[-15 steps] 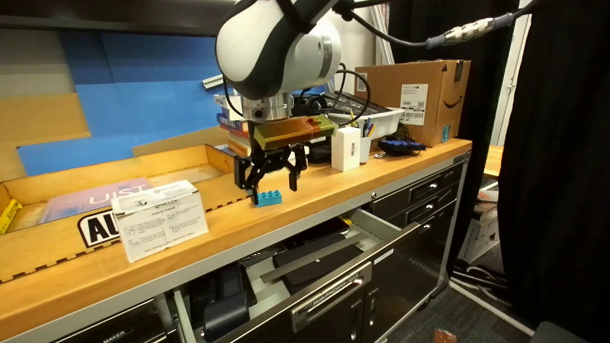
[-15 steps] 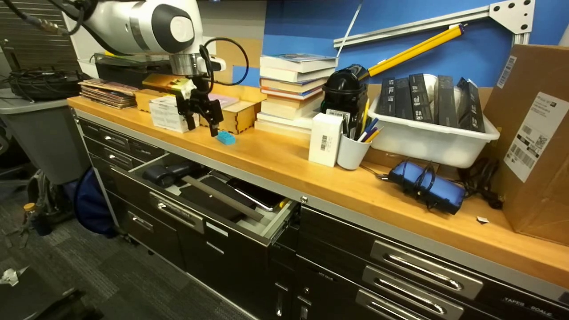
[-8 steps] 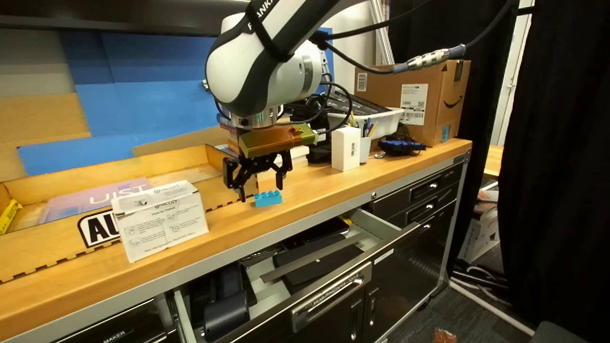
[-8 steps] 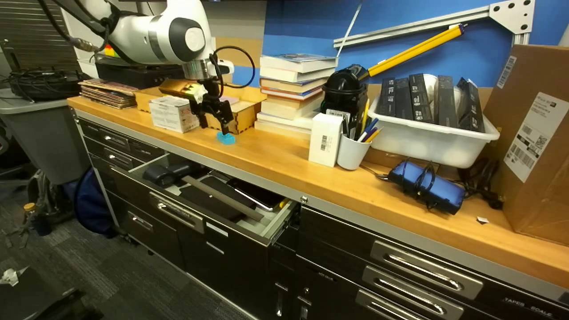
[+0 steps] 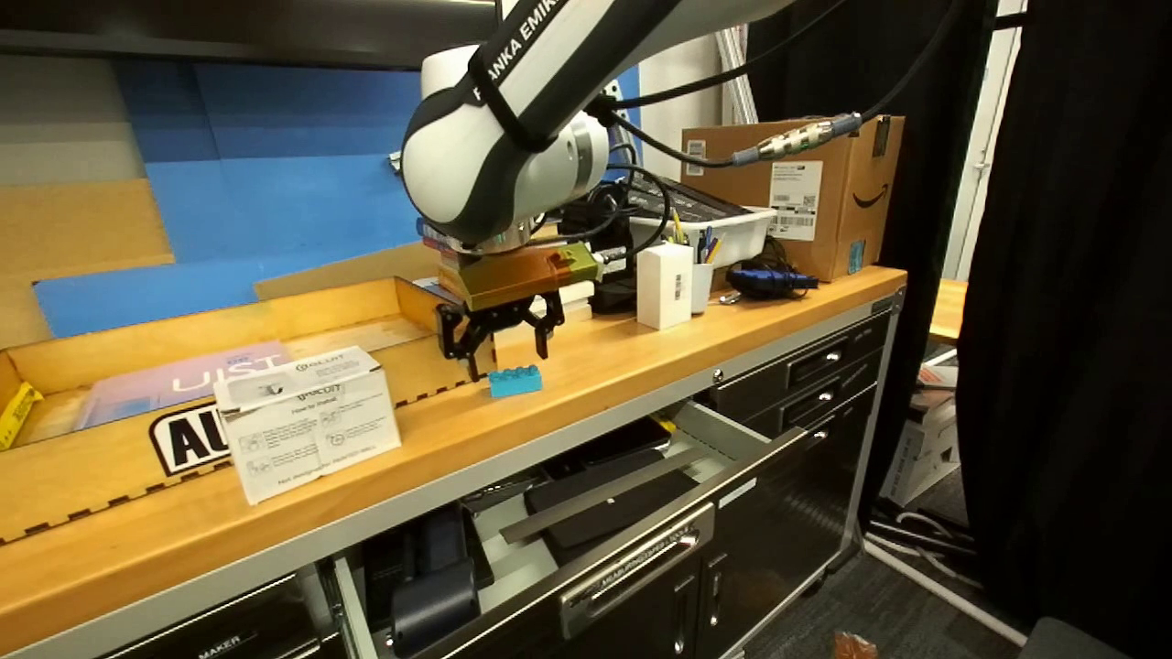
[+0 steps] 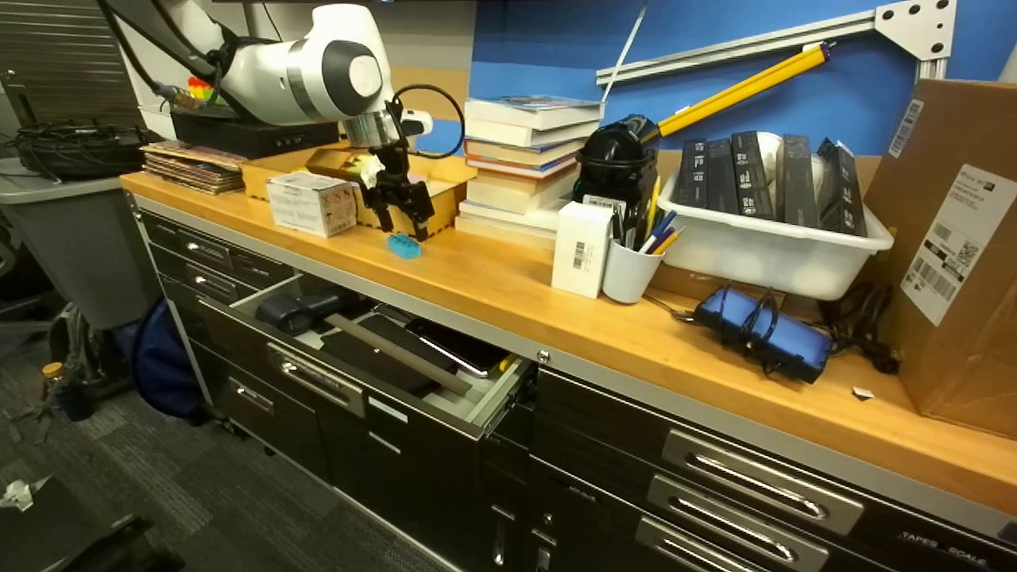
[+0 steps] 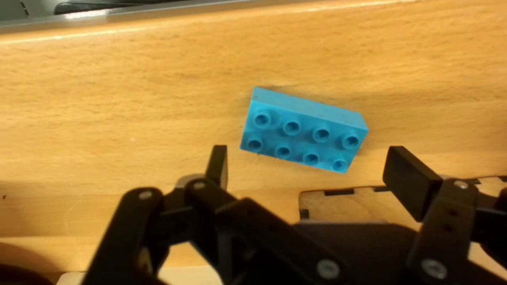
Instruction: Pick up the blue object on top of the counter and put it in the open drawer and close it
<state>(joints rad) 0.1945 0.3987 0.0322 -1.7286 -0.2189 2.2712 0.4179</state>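
Note:
The blue object (image 7: 303,130) is a light-blue studded block lying on the wooden counter (image 7: 119,99), slightly rotated. It also shows in both exterior views (image 5: 515,383) (image 6: 404,246). My gripper (image 7: 307,166) is open and empty, pointing down. It also shows in both exterior views (image 5: 508,364) (image 6: 404,232). The fingertips are above the counter and a little to the wall side of the block, one beyond each end of it. They look apart from it. The drawer (image 6: 246,342) below the counter is open, with its silver handle on the black front (image 5: 765,469).
A white printed box (image 5: 311,426) and a wooden tray (image 5: 417,316) stand close to the gripper. A stack of books (image 6: 516,179), a small white box (image 6: 582,250) and a pen cup (image 6: 628,274) stand further along. The drawer holds dark tools and a metal bar (image 6: 397,353).
My gripper has moved back toward the wall and along the counter. A finger overlapped the block in the exterior views earlier and now leaves it uncovered. The block and drawer have not moved.

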